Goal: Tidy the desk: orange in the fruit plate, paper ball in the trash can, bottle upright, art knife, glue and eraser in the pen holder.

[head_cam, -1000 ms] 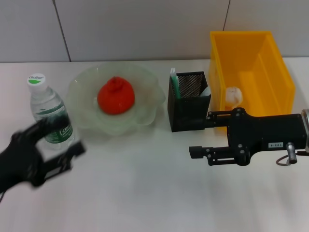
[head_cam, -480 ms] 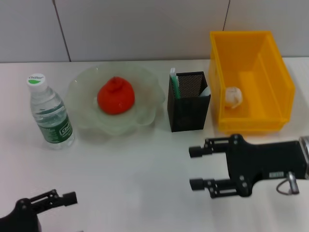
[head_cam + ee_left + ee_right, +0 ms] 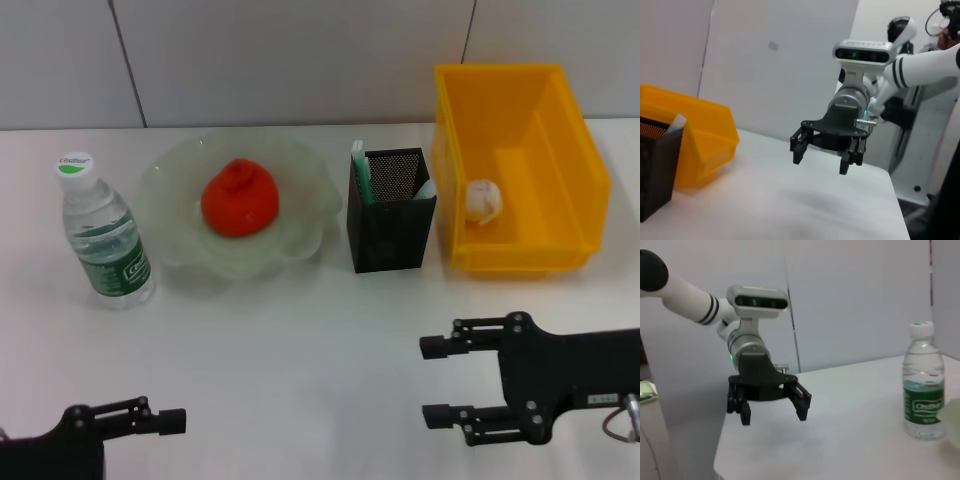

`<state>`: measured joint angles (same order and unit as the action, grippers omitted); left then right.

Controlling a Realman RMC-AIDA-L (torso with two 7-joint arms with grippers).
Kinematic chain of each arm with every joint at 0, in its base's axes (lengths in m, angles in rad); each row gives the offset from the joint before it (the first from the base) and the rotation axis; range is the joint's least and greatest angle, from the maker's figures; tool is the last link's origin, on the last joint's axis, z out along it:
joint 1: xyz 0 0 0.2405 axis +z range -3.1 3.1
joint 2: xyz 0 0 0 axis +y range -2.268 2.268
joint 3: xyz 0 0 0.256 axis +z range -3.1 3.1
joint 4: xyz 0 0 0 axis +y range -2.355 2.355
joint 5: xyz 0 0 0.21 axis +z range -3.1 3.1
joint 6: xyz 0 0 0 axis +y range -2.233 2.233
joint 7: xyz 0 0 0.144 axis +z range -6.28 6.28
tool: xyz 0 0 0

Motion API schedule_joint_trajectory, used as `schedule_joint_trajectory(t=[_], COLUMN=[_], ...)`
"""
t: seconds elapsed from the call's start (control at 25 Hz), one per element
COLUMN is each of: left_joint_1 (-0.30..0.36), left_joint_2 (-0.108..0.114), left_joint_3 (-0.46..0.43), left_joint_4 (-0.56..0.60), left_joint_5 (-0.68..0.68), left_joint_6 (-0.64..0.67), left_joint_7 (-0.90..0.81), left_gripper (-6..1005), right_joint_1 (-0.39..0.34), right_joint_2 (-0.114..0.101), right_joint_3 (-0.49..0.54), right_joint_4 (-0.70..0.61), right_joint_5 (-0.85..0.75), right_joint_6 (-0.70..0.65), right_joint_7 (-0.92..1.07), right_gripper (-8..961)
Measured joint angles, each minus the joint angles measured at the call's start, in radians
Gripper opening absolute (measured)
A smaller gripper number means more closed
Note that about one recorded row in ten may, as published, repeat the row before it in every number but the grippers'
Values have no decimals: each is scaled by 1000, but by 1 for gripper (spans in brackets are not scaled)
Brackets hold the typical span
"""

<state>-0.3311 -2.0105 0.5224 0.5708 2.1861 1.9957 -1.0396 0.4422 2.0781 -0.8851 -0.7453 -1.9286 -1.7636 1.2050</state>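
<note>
Apparently complete: orange (image 3: 240,198) in fruit plate (image 3: 180,245), paper ball (image 3: 483,200) in trash can (image 3: 580,170), bottle (image 3: 103,235) upright, glue (image 3: 362,178) in pen holder (image 3: 392,225); knife and eraser unseen. Left gripper (image 3: 771,405) and right gripper (image 3: 438,380), near edge, open and empty

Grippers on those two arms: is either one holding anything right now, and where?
Nothing is held. The left gripper and the right gripper are both open, above the table.

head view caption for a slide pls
Desk tidied: orange in bowl, bottle upright, both claws, left and right, open and empty.
</note>
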Motion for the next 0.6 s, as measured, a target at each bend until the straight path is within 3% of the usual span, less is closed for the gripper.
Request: schedule_joint_trajectory(t=[0.16, 0.4, 0.6], left_joint_1=[-28, -103, -126], left_joint_2=[0, 32, 42], left_joint_3=[33, 92, 100], left_joint_4=[51, 80, 96], left_joint_5=[0, 0, 0], left_joint_6=[0, -3, -5], left_joint_7=[-77, -204, -242], left_gripper=[812, 812, 811], right_joint_1=[-31, -49, -57], right_joint_2=[-1, -7, -9], right_joint_3=[12, 40, 50], right_joint_4=[-15, -16, -12], right_joint_5=[3, 0, -2], right_joint_6=[6, 4, 11], right_joint_7=[-13, -19, -30], right_gripper=[674, 674, 674])
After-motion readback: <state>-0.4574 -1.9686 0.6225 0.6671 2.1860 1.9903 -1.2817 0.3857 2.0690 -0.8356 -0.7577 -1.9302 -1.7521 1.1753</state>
